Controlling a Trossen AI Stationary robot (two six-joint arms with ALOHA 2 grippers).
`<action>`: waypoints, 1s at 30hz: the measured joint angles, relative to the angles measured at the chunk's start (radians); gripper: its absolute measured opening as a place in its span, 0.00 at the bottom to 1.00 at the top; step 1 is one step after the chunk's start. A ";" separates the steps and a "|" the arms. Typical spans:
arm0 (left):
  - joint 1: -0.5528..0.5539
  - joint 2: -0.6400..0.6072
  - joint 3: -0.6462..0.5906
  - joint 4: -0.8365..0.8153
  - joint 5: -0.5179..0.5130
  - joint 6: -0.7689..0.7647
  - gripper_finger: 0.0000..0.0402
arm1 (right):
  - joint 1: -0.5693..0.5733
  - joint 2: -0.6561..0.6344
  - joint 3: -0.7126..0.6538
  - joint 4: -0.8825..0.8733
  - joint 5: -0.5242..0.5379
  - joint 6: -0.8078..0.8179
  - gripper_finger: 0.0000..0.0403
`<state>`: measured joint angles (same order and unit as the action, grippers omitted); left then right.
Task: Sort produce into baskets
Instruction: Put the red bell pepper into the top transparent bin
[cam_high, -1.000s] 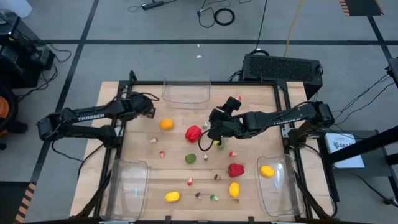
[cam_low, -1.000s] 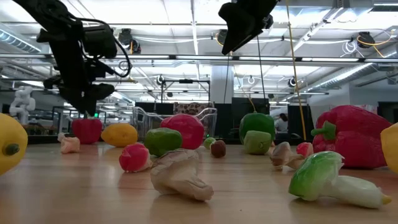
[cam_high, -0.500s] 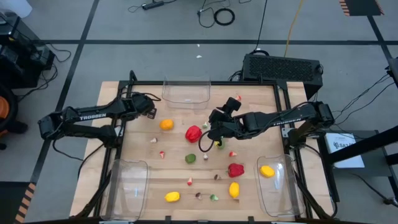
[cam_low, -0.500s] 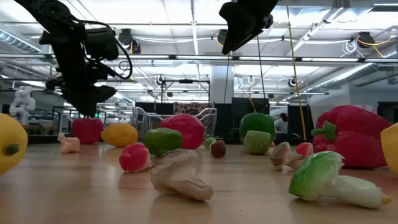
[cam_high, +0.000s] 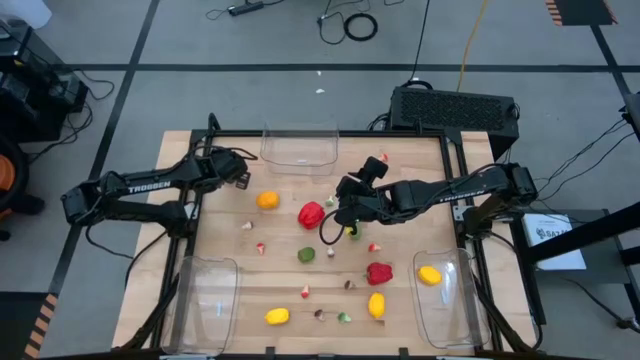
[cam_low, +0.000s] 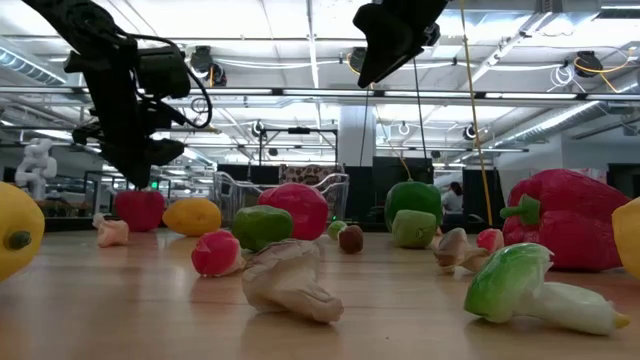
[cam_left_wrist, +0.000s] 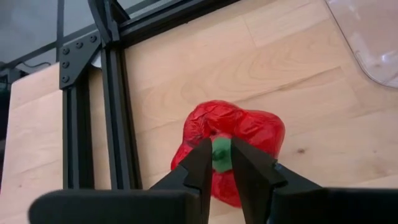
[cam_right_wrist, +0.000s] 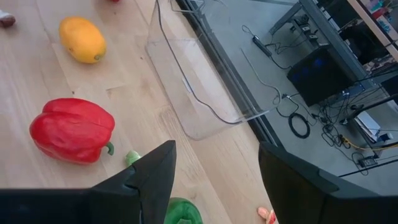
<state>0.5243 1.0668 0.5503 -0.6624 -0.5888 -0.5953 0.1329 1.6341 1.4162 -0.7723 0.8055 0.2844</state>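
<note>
A red pepper (cam_left_wrist: 255, 130) with a green stem rests on the wooden table at its far left, beside the black frame rail (cam_left_wrist: 115, 124). In the low view the same red pepper (cam_low: 140, 210) sits under my left gripper (cam_low: 140, 178). My left gripper (cam_left_wrist: 221, 149) is down on it, shut on the stem. My right gripper (cam_right_wrist: 214, 149) hangs open over the table's middle, above a green pepper (cam_right_wrist: 180, 213) and next to another red pepper (cam_right_wrist: 73, 129). Clear baskets stand at the far edge (cam_high: 298, 148), near left (cam_high: 205, 300) and near right (cam_high: 445, 295). My left gripper has the red pepper's green stem (cam_left_wrist: 221, 157) pinched between its two fingers (cam_left_wrist: 202, 160). The fingers slant down onto the pepper's top. The pepper sits on the table.
A yellow lemon (cam_high: 429, 275) lies in the near right basket. Loose on the table are an orange (cam_high: 267, 200), a green lime (cam_high: 306, 254), a red pepper (cam_high: 379, 272), two lemons (cam_high: 277, 316) (cam_high: 376, 305) and several tiny bits. Black frame rails border the table.
</note>
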 joint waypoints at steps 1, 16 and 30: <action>0.000 0.000 0.000 0.000 0.000 0.000 0.16 | 0.000 0.000 0.000 0.000 0.000 0.000 0.55; 0.032 0.052 0.001 0.031 -0.007 0.025 0.16 | 0.007 0.000 0.000 0.000 0.000 0.002 0.55; 0.032 0.060 0.001 0.064 -0.006 0.070 0.06 | 0.007 0.000 0.000 -0.014 0.000 0.003 0.55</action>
<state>0.5560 1.1263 0.5514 -0.5987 -0.5953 -0.5249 0.1402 1.6341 1.4162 -0.7863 0.8055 0.2871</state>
